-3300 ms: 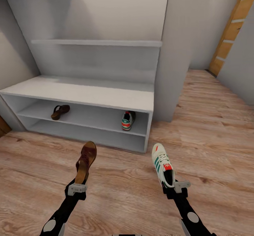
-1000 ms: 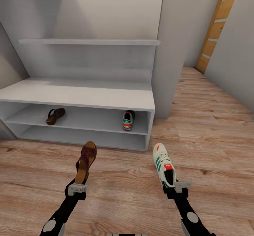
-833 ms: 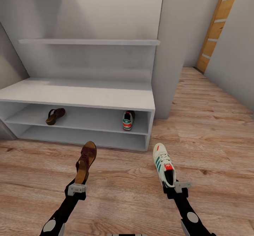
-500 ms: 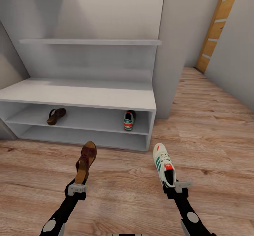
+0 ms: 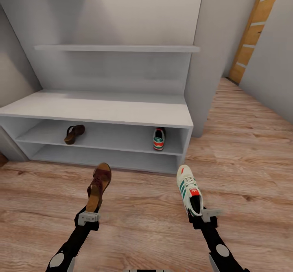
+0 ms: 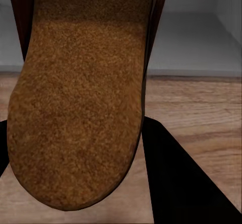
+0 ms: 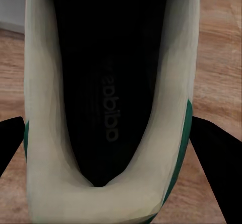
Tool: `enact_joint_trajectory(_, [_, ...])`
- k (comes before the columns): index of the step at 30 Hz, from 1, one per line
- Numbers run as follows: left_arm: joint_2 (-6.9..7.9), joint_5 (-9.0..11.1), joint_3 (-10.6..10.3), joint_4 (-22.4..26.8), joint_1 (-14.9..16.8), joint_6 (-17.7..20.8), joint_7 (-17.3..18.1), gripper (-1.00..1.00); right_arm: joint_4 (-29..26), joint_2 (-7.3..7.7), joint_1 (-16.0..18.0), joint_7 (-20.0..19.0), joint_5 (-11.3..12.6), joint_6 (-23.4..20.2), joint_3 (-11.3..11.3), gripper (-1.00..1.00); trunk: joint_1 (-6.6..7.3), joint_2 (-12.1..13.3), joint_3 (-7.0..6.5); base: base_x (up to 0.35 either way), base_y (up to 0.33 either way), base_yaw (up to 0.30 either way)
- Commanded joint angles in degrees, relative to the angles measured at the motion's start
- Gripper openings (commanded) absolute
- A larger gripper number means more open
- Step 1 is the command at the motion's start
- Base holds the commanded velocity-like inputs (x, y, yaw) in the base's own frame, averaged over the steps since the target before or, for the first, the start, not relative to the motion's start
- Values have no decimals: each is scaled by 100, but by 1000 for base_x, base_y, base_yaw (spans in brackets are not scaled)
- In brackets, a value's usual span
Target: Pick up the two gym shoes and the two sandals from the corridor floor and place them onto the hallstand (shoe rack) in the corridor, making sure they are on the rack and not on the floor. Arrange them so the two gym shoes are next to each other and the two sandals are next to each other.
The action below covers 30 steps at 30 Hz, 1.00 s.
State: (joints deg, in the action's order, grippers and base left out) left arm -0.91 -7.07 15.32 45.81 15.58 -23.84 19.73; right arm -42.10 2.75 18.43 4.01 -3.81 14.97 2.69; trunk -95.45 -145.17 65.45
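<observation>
Head view. The left claw (image 5: 88, 217) is clamped on the heel end of a dark brown leather open-toe sandal with a tan sole (image 5: 99, 185), held above the warm brown wood-plank corridor floor (image 5: 252, 162) with its toe pointing toward the rack. The right claw (image 5: 202, 216) is clamped on the heel of a cream-white lace-up gym shoe with green side stripes and an orange-red tongue patch (image 5: 188, 189), likewise held off the floor, toe forward. Ahead stands the long, low, pale grey bench-like hallstand with a flat top and two open shelf tiers (image 5: 101, 111). On its upper tier a second dark brown sandal (image 5: 74, 133) lies toward the left, and a second cream-white gym shoe with an orange-red heel patch (image 5: 159, 138) sits near the right end, heel outward; the two are well apart. A pale grey wall shelf (image 5: 118, 48) runs above the bench.

Left wrist view. The held sandal's tan sole (image 6: 80, 98) is gripped between the dark fingers (image 6: 176, 178); floor and grey rack lie beyond.

Right wrist view. The held gym shoe's dark lining (image 7: 108, 83) faces the camera, with black fingers (image 7: 217, 148) at both sides.
</observation>
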Motion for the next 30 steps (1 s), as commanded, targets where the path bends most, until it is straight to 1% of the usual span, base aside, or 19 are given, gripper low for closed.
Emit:
enact_joint_trajectory(1, [-10, -75, 40, -2, 5, -33, 31, -100, 0, 6, 2, 48, -40, 6, 21, -100, 1, -2, 4, -15, 275, 0])
enact_joint_trajectory(13, [-7, -75, 34, -2, 7, -33, 31, -100, 0, 6, 2, 48, -40, 6, 21, -100, 1, -2, 4, -60, 261, 0])
enact_joint_trajectory(23, [-6, -75, 32, -2, 1, -33, 31, -100, 0, -2, 2, 48, -40, 6, 21, -100, 1, -2, 4, -15, 44, 0])
enact_joint_trajectory(30, [-6, -75, 37, -2, 4, -33, 31, -100, 0, -2, 2, 48, -40, 6, 21, -100, 1, -2, 4, -150, 78, 0])
